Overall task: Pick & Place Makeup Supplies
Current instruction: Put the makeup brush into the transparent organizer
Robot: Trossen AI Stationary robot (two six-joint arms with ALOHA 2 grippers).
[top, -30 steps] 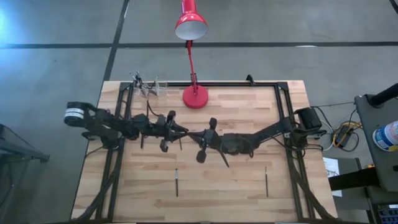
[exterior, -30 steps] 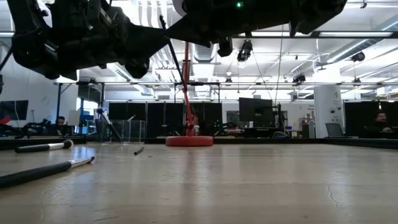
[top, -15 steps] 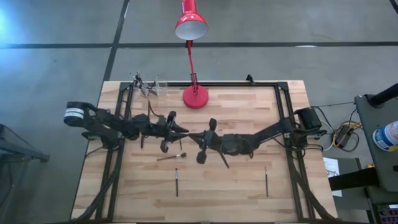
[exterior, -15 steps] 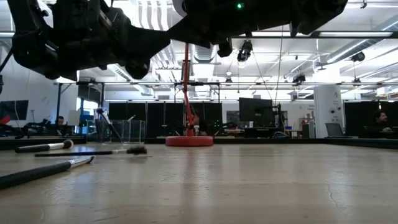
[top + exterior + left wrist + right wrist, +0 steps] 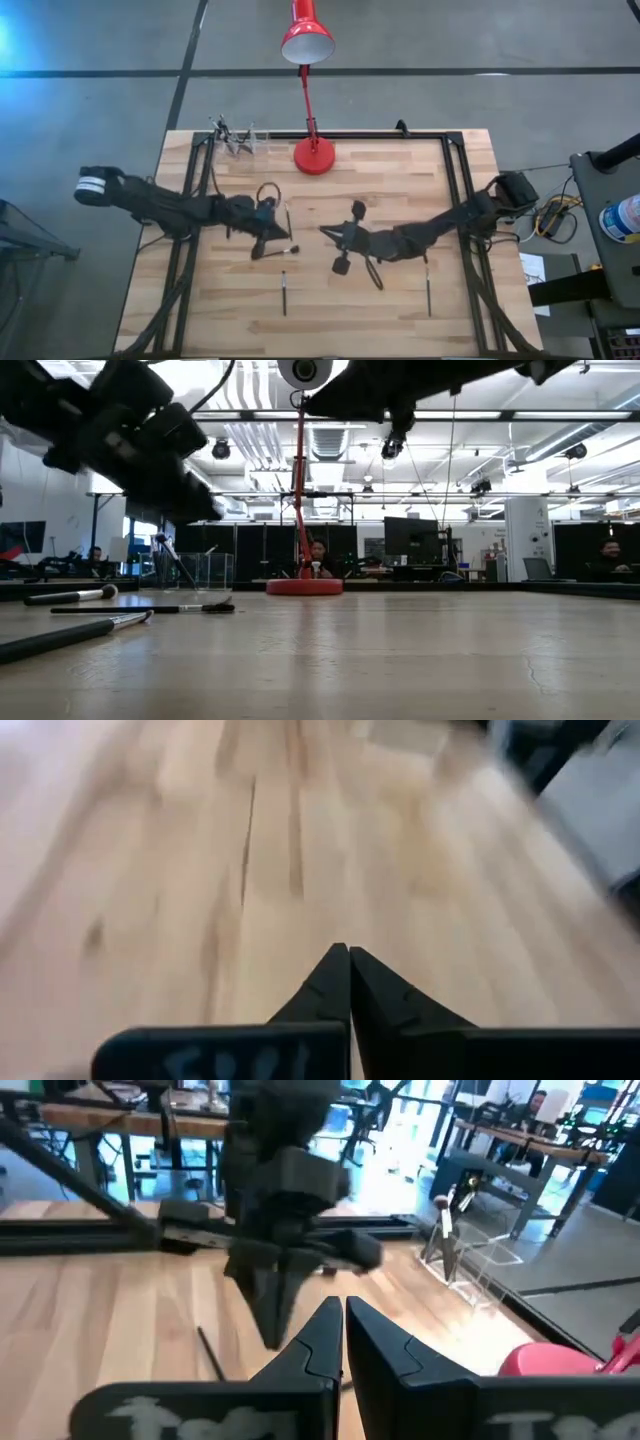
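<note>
A: Where is the left claw (image 5: 284,236), and how do its fingers stand?

B: It hangs above the tabletop (image 5: 400,190) a little toward nine o'clock from the centre. The left wrist view shows the two dark fingers (image 5: 325,985) pressed tip to tip with nothing between them, and wood with a thin dark stick on it beyond.

A: And the right claw (image 5: 322,232)?

B: Just toward three o'clock from the left one, near the middle of the tabletop. Its fingers (image 5: 322,1330) are also pinched together and hold nothing. Past them, the right wrist view shows the left arm's closed tips pointing down at the wood.

A: So where are the makeup supplies?

B: One brush (image 5: 282,250) lies flat directly at six o'clock of the left claw, its dark tuft end pointing toward three o'clock. In the low view it is the thin dark stick resting on the wood. Farther toward six o'clock a pencil (image 5: 284,293) lies lengthwise, and another stick (image 5: 428,293) lies at six o'clock of the right arm, well apart from the first two.

A: Anything farther out?

B: At about eleven o'clock, on the far edge, a clear holder (image 5: 240,140) stands with several sticks leaning in it. Just toward three o'clock from that is the round base of the red desk lamp (image 5: 313,155), with its shade reaching out beyond the tabletop at twelve.
</note>
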